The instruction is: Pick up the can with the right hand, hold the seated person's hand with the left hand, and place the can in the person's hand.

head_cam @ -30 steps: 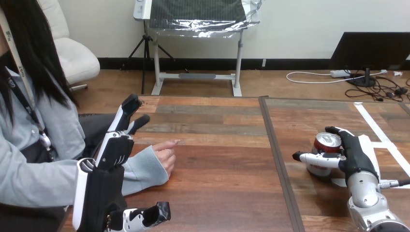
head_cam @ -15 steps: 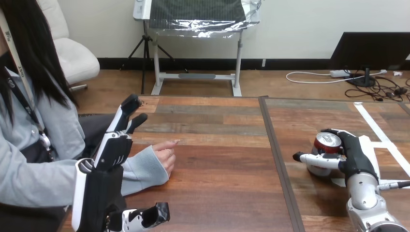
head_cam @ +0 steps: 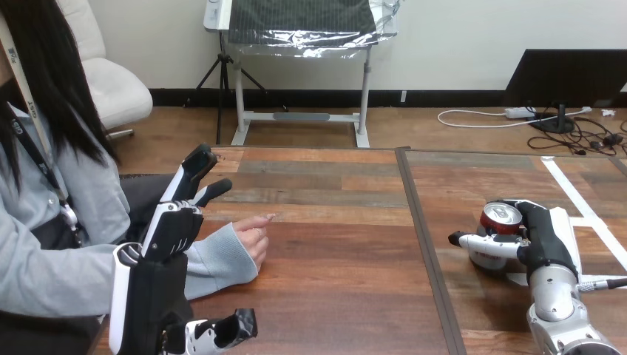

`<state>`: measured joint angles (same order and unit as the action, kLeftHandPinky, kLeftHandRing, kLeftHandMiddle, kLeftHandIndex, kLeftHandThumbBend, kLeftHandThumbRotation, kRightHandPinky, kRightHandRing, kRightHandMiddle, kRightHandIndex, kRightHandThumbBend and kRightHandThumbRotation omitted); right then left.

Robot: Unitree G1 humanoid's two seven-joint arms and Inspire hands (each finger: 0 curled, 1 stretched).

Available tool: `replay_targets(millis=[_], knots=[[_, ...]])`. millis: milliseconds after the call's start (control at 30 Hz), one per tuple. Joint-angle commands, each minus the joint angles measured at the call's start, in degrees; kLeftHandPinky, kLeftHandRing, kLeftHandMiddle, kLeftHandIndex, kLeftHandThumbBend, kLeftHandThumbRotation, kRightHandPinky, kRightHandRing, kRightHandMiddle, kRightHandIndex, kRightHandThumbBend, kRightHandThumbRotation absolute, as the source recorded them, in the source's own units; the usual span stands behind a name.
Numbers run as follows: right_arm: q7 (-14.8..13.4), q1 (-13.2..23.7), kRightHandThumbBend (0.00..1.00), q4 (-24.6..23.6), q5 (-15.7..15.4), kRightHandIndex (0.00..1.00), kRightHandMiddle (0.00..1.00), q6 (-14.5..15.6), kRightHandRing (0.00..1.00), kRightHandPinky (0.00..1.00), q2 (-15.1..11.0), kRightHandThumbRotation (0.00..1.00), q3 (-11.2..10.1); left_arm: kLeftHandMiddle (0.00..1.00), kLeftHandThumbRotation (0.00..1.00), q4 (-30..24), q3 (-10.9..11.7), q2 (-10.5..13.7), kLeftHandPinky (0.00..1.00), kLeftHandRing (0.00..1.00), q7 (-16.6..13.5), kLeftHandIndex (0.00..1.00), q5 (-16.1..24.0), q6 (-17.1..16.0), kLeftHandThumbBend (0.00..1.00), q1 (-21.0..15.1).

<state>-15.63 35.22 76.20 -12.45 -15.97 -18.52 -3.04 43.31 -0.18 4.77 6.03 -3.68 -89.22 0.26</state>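
Red and silver, the can stands upright on the right part of the wooden table, its long axis vertical and its top facing up. The right hand is curled round it, thumb across the near side and fingers round the far side. White tape lies just right of them. A dark seam runs between the can and the person's hand, which rests on the table at the left, well apart. The left hand hangs over the person's sleeve, fingers straight, holding nothing.
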Motion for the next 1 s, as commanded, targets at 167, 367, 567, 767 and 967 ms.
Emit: replay_targets(millis=[167,367,567,767,967], knots=[[-1.4,1.0,0.91,-0.2,0.1,0.68,0.67,-1.0,0.63,0.56,-0.1,0.0,-0.2,0.93,0.68,-1.9,-1.0,0.2,0.8,0.92,-0.1,0.9,-0.6,0.1,0.94,-2.3],[-2.5,1.0,0.88,-0.2,0.4,0.64,0.62,-1.0,0.58,0.54,0.0,0.0,-0.5,0.93,0.69,-0.8,-1.0,0.3,0.79,0.92,-0.1,0.89,-0.7,-1.2,0.93,-3.3],[-3.4,1.1,0.86,-0.2,0.2,0.59,0.59,-1.4,0.54,0.51,0.0,0.0,-0.3,0.92,0.68,-0.9,-1.3,0.2,0.79,0.91,-0.2,0.89,-1.1,-0.6,0.93,-3.3],[-3.2,1.3,0.83,-0.3,0.8,0.57,0.56,-1.3,0.52,0.49,0.0,0.0,-0.8,0.92,0.68,-0.6,-1.1,0.2,0.82,0.91,-0.1,0.89,-1.0,-0.5,0.94,-3.4],[-3.1,1.5,0.82,-0.5,1.2,0.55,0.55,-1.5,0.49,0.45,0.0,0.0,-1.1,0.92,0.69,-0.1,-0.8,0.1,0.83,0.92,-0.1,0.89,-0.9,-0.6,0.94,-3.7]])
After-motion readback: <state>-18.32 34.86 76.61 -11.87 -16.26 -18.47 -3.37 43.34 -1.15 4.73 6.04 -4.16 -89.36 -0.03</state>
